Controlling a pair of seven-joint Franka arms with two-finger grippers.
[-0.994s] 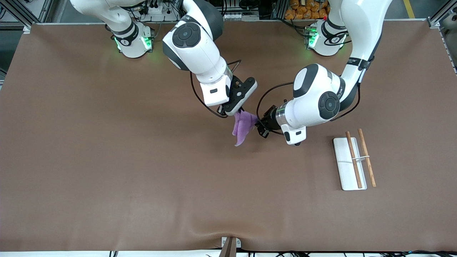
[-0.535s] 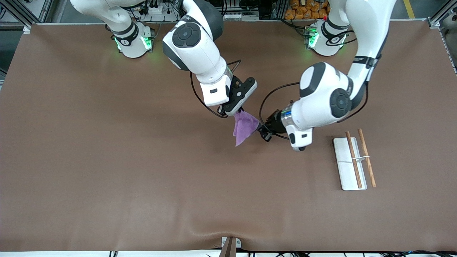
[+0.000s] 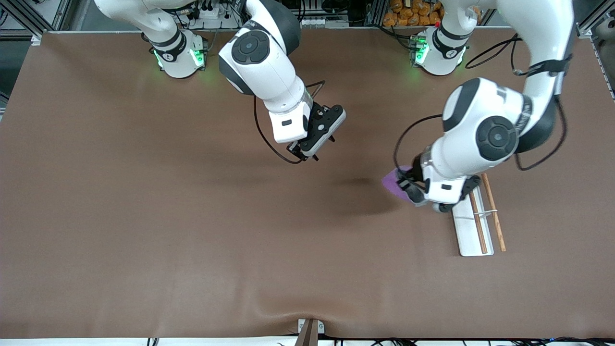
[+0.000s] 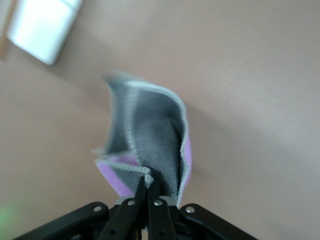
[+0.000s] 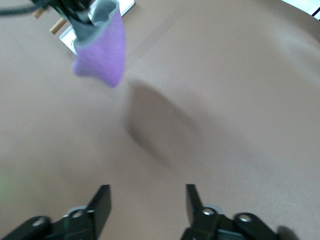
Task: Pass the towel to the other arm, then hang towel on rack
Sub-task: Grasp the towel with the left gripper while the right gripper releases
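This looks like a robot lab: two big white robot arms stand on a wide brown worktop, with metal frames and cables at its edge.

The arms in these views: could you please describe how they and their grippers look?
Both arms have glossy white rounded shells with dark grey joint caps and looping black cables, and their bases glow green. The right gripper and left gripper are black, with slim flat fingers and silver screws.

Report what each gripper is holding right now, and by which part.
The left gripper is shut on the towel, pinching one edge so the rest hangs free, near the rack. The right gripper is open and holds nothing.
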